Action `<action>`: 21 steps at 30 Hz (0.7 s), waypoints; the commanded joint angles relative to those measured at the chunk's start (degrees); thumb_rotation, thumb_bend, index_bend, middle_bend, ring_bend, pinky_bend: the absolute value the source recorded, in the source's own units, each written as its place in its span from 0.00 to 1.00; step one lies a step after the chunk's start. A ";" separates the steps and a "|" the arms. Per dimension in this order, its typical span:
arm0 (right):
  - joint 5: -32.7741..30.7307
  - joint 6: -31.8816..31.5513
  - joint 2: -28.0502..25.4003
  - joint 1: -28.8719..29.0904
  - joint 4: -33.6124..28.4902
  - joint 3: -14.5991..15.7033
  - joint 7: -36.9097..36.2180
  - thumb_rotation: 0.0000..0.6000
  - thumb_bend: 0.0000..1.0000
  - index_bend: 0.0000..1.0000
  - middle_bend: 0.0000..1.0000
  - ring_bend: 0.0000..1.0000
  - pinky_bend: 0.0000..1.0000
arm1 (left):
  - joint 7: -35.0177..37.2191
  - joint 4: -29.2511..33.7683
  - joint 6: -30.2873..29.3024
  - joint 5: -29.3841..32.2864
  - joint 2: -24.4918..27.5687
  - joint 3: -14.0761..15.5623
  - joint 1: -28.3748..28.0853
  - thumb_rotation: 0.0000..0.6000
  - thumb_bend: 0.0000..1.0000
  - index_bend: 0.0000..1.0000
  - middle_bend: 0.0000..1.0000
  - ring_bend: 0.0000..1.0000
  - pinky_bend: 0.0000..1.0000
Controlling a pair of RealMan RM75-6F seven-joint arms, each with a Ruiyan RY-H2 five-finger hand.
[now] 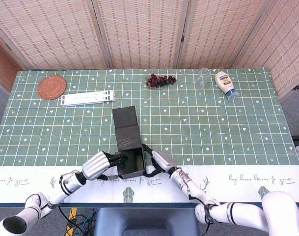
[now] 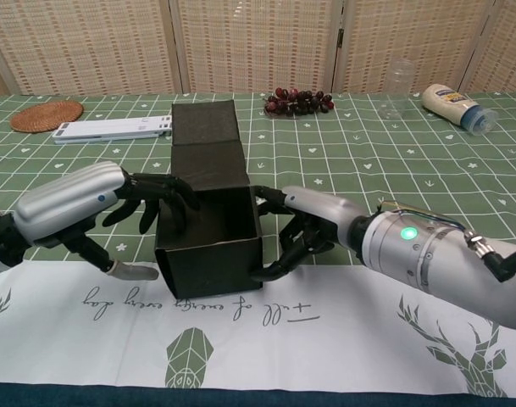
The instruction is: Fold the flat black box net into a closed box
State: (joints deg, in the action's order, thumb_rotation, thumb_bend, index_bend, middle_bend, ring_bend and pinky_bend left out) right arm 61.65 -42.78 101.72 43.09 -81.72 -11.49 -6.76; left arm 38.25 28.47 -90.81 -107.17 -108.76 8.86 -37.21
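The black box (image 1: 134, 163) (image 2: 209, 235) stands near the table's front edge with its walls up and its top open. Its lid panel (image 1: 126, 128) (image 2: 206, 140) stands up behind it. My left hand (image 1: 97, 165) (image 2: 97, 202) reaches its fingers over the box's left wall into the open top. My right hand (image 1: 160, 161) (image 2: 313, 227) cups the right wall, fingers curled round the front corner. My right hand holds the box from the side.
A white folded stand (image 1: 88, 98) and a woven coaster (image 1: 52, 87) lie at the back left. Grapes (image 1: 160, 80), a glass jar (image 1: 203, 77) and a mayonnaise bottle (image 1: 225, 84) sit along the back. A white table runner (image 2: 266, 326) covers the front edge.
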 commanded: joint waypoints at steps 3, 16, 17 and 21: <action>-1.06 -0.39 -0.43 -0.05 -0.85 -0.05 1.38 1.00 0.66 0.00 0.30 0.77 1.00 | -0.90 -0.01 0.18 -0.58 0.43 0.79 -0.83 1.00 0.14 0.45 0.33 0.59 0.81; -3.39 -2.47 -0.89 -0.30 -2.39 -0.04 5.48 1.00 0.66 0.00 0.22 0.77 1.00 | -3.58 -1.79 -0.01 -2.42 -0.37 2.90 -2.64 1.00 0.14 0.50 0.38 0.61 0.81; -3.43 -2.70 -0.87 -0.36 -2.40 -0.05 5.66 1.00 0.66 0.00 0.21 0.77 1.00 | -3.74 -1.99 0.00 -2.61 -0.38 3.11 -2.82 1.00 0.14 0.50 0.38 0.61 0.81; -3.74 -2.90 -1.00 -0.50 -2.60 -0.09 5.98 1.00 0.66 0.00 0.18 0.76 1.00 | -3.87 -2.43 0.28 -2.95 -0.66 3.67 -3.44 1.00 0.14 0.53 0.41 0.63 0.81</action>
State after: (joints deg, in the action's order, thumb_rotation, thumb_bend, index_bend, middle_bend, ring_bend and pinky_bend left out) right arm 57.93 -45.70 100.74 42.59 -84.30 -11.58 -0.80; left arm 34.43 26.10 -90.57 -110.08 -109.35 12.47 -40.57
